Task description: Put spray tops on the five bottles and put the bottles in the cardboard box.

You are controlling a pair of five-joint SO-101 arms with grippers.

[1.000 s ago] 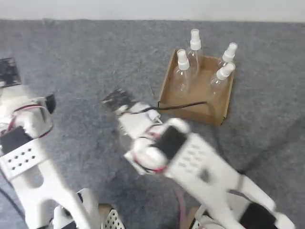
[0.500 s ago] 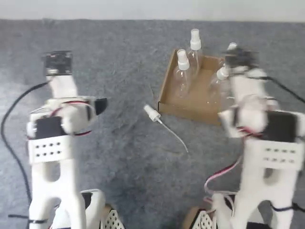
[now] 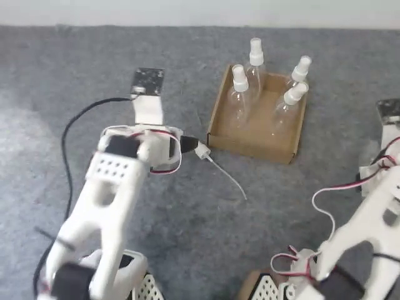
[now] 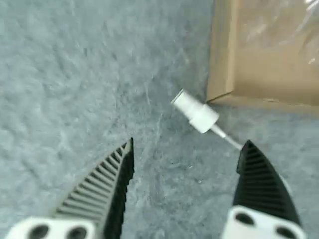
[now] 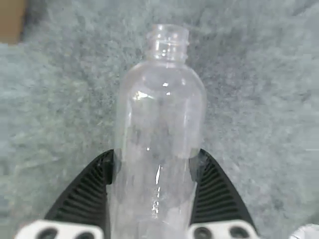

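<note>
Left gripper [image 4: 189, 143] gapes before the white plastic spray top [image 4: 195, 110] — seemingly light, graspable at its collar. Right gripper [image 5: 154, 158] clamps the clear bottle [image 5: 162, 99].

Four capped clear plastic bottles [image 3: 239, 100] stand in the brown cardboard box [image 3: 250, 149] on the grey tabletop [image 3: 94, 56]. A loose white spray top [image 3: 202, 151] lies beside the box's near left corner, just before the left gripper [image 4: 189, 147]. A topless clear plastic bottle [image 5: 159, 99] sits between the right gripper [image 5: 155, 158]'s jaws.

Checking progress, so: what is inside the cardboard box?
Four bottles stand inside the cardboard box, each wearing a white spray top. The box floor directly under them is covered.
</note>
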